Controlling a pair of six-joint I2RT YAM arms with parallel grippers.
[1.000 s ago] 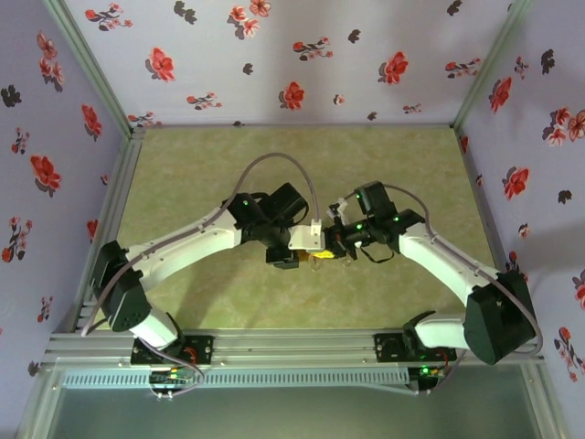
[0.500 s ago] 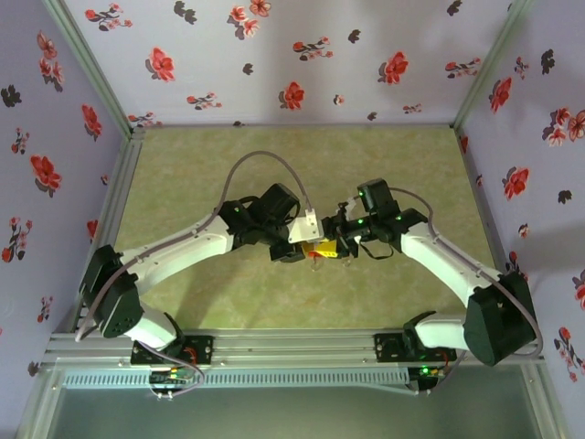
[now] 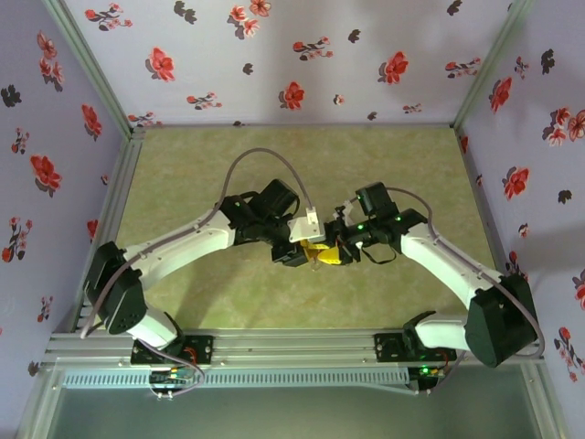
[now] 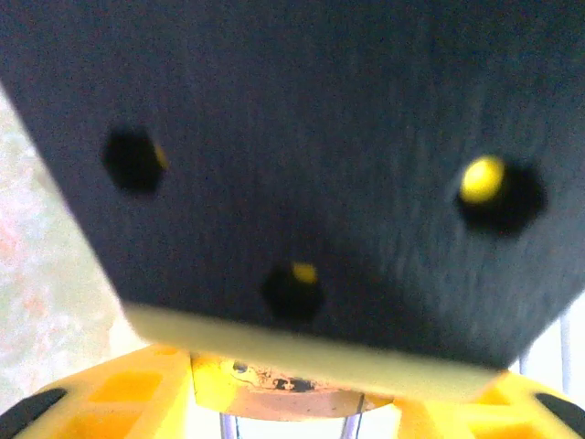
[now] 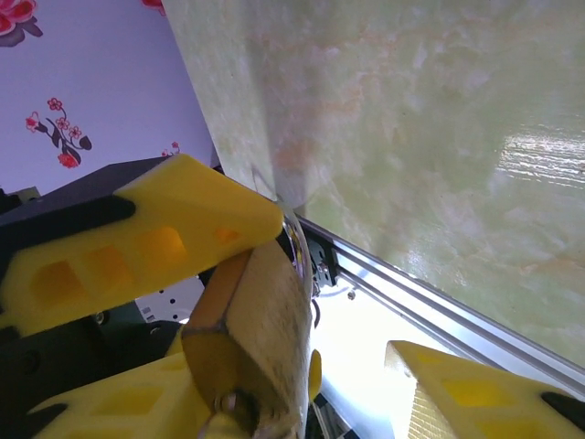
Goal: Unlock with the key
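A dark, blurred block covers most of the left wrist view. It has three holes with yellow specks in them, and I cannot tell what it is. Below its lower edge only a strip of the padlock shows: scuffed brass, with two thin silver rods cut off by the bottom of the frame. The left jaws clasp it between their yellow fingers, one on each side.

From above, the left arm and right arm meet over the middle of the surface. There the lock barely shows among the yellow fingers at their tips, too small to read.

The right wrist view shows a blocky brass body with worn edges, cut off at the bottom, and a curve of silver shackle behind its top. The right jaws are released: one finger lies beside the lock, and the other stands well apart across a bright gap. I cannot make out the key.

Wide green surface lies on every side, out to the flowered walls.
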